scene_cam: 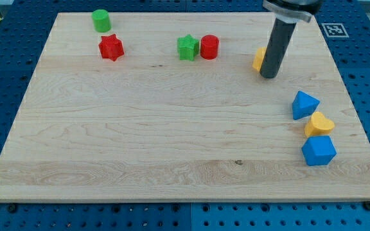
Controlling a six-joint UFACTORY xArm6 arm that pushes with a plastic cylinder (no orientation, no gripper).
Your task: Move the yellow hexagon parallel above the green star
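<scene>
The yellow hexagon [258, 59] lies at the upper right of the board, mostly hidden behind my rod. My tip [269, 76] rests on the board right against the hexagon's near side, slightly to the right. The green star [187, 47] lies left of the hexagon near the view's top centre, touching a red cylinder [209, 47] on its right.
A green cylinder [100, 20] and a red star [111, 47] lie at the upper left. A blue triangular block [304, 104], a yellow heart [318, 124] and a blue cube-like block [318, 151] are clustered at the right edge. The wooden board [140, 128] lies on a blue pegboard.
</scene>
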